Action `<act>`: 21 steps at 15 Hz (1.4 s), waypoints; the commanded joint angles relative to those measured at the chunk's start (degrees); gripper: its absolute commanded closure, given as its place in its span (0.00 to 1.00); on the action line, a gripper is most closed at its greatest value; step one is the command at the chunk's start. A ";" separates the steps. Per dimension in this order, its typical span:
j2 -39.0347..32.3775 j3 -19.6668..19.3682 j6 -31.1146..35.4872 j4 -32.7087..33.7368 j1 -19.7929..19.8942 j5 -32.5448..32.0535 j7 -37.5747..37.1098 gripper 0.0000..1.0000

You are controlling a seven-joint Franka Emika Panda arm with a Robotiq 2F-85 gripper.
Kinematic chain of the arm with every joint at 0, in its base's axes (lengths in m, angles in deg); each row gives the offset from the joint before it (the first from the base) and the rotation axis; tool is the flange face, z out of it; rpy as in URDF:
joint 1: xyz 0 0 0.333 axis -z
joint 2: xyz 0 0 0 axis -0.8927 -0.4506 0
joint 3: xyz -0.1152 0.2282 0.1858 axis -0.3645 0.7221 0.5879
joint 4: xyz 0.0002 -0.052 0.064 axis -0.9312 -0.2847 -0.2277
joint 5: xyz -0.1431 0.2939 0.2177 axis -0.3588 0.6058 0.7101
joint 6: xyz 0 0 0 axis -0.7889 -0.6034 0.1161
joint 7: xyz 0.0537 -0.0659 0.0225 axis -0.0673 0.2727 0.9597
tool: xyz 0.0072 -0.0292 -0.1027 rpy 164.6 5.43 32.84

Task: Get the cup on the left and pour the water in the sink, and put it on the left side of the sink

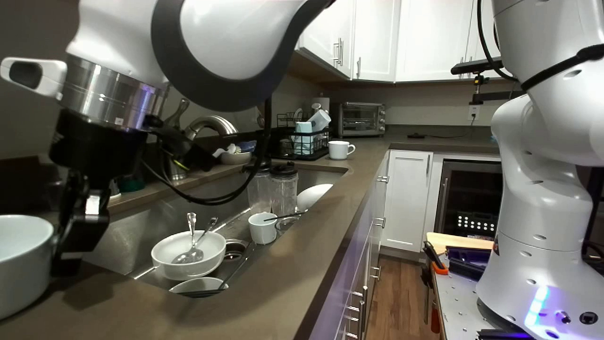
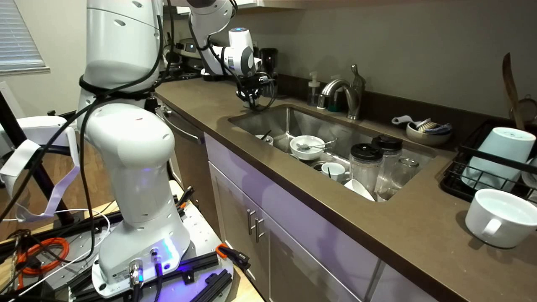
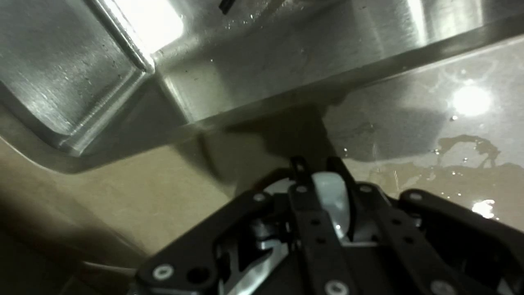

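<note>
The large white cup is at the left edge in an exterior view, upright, over the counter beside the sink. I cannot tell whether its base touches the counter. My gripper is at the cup's side. In the wrist view the fingers of my gripper are closed around the white handle of the cup. In an exterior view my gripper is past the sink's far left end, and the cup cannot be made out there. The steel sink also shows in the wrist view.
The sink holds a white bowl with spoons, a small white cup and black-lidded containers. A faucet stands behind it. Another white cup stands by a black dish rack. Water wets the counter.
</note>
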 commanded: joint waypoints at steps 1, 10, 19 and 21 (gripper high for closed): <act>-0.01 -0.90 -0.02 0.16 -0.93 0.45 0.21 0.84; -0.22 0.20 -2.35 0.99 -0.93 2.55 0.09 0.94; -0.04 -0.66 -1.04 0.45 -1.44 2.23 -0.04 0.84; -0.04 -0.66 -1.04 0.44 -1.44 2.23 -0.04 0.94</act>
